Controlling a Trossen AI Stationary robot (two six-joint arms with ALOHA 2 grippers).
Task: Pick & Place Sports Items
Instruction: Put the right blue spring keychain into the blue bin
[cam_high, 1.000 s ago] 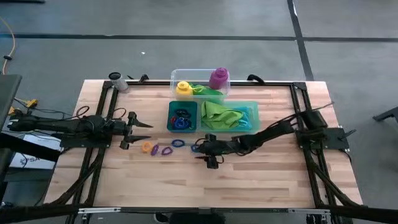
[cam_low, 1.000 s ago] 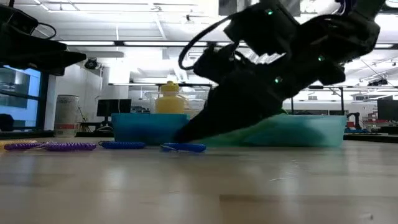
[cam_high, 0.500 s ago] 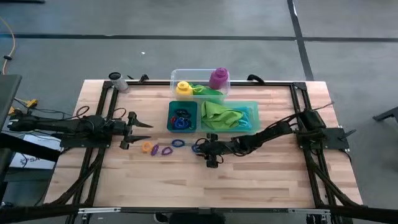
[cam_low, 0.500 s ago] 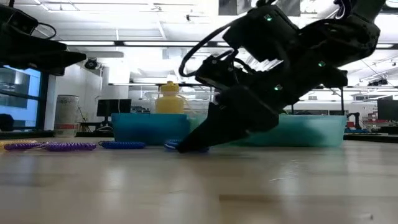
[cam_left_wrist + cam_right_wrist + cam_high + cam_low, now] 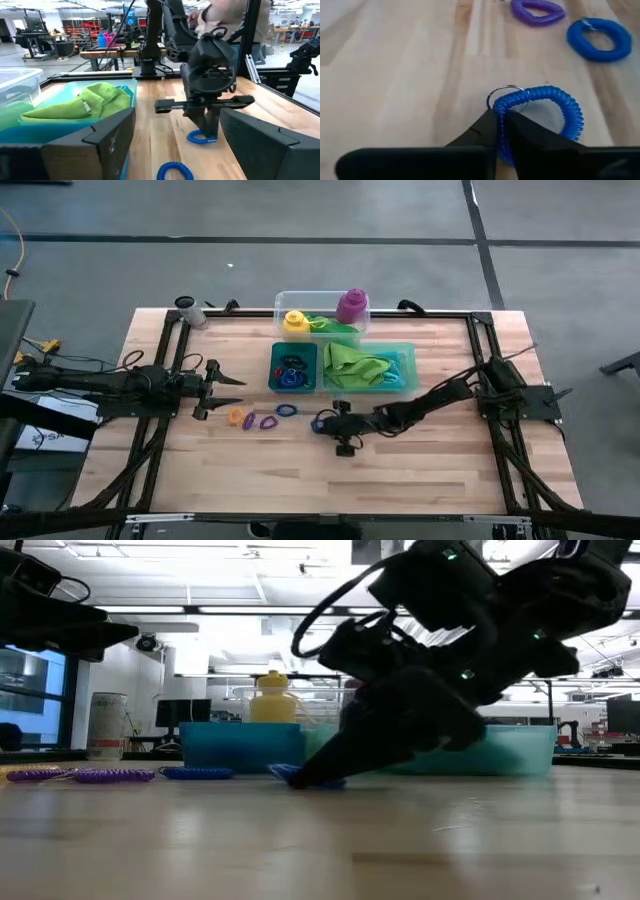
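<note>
My right gripper (image 5: 501, 131) has just pinched shut on the blue coil ring (image 5: 540, 117); a second ago its fingers stood apart around the coil, and now they press together with the coil between them. The ring still lies on the bench, near the middle, just in front of the teal tray (image 5: 408, 360). My grip looks good, so the next step, I judge, is to lift and carry the ring to the tray's small compartment, where other rings (image 5: 291, 369) already lie. Four more loose ones remain on the wood toward the left: a second blue ring (image 5: 287, 410), two purple rings (image 5: 268, 421) and an orange ring (image 5: 238, 417). My left gripper (image 5: 228, 391) waits beyond them, its fingers spread wide and empty.
</note>
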